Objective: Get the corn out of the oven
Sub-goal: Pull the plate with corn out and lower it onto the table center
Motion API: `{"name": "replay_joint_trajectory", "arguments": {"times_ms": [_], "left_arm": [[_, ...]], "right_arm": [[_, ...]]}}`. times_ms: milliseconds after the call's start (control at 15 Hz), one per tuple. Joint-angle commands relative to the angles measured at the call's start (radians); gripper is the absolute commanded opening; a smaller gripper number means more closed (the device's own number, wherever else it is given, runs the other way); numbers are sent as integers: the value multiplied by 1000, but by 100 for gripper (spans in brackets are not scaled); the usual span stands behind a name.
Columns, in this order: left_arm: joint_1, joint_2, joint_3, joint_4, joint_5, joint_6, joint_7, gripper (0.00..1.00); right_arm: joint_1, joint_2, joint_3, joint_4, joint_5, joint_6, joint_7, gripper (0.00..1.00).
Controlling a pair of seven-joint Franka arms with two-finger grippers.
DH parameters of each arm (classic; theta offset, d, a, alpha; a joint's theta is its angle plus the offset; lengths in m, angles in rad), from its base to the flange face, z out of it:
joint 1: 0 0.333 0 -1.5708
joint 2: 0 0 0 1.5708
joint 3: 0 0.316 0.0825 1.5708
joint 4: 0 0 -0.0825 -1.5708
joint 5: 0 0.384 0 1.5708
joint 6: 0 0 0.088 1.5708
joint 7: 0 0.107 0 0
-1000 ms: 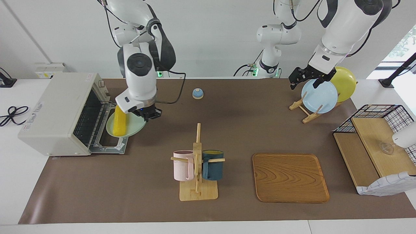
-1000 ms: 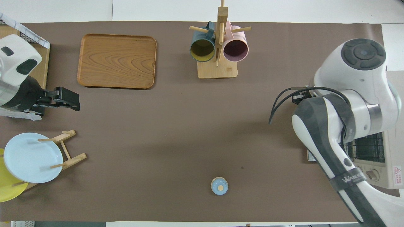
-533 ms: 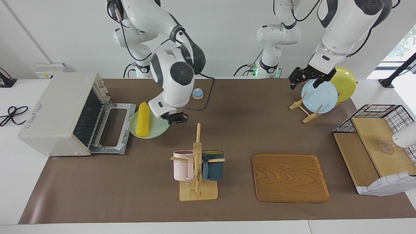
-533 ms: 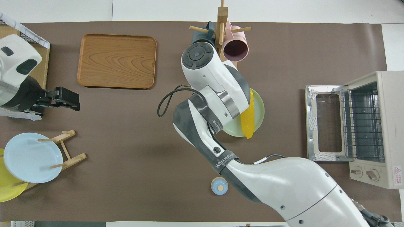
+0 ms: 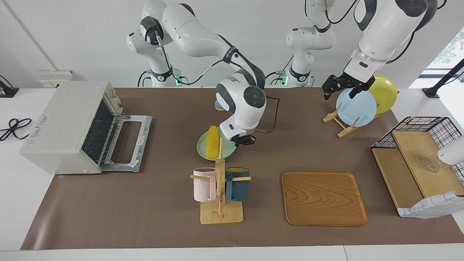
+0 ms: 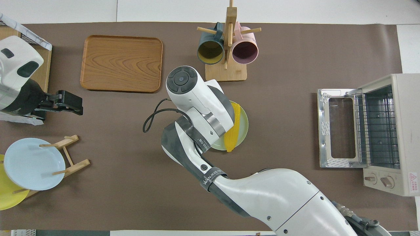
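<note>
Corn (image 5: 212, 141) on green plate (image 5: 203, 149) beside mug rack (image 5: 220, 181).

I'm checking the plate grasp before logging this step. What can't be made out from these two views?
- Right gripper: overhead view, the arm's own wrist covers it; facing view, too small to tell how it holds the green plate.
- Green plate: overhead, about half hidden under that arm.
- Green plate: facing view, the mug rack's post crosses it.
- Yellow plate: overhead, cut off by the edge.
</note>
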Motion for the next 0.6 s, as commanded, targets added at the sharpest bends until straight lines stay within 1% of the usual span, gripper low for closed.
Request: {"name": "replay_joint_trajectory", "arguments": {"times_ms": [0, 133, 200, 267, 333, 467, 533], "left_arm": [[14, -23, -4, -11, -17, -2, 5, 100], [14, -27, -4, -10, -17, 1, 2, 100], [14, -27, -4, -10, -16, 1, 1, 100], [14, -27, -4, -11, -14, 1, 2, 100], [14, -29, -4, -14, -13, -1, 1, 100], [13, -38, -4, -28, -13, -2, 1, 100], [11, -41, -6, -36, -13, 2, -1, 100]], "right_arm": [[-14, -17, 7, -21, 28, 50, 12, 49], [-16, -48, -1, -6, -6, 3, 4, 54], [-19, -78, -1, -4, -81, -42, -2, 58], [-23, -100, 1, -4, -160, -108, -23, 57], [-34, -118, 1, -9, -207, -167, -74, 55], [-62, -140, -5, -23, -250, -275, -120, 29], [-104, -143, -4, -26, -268, -315, -125, 10]]}}
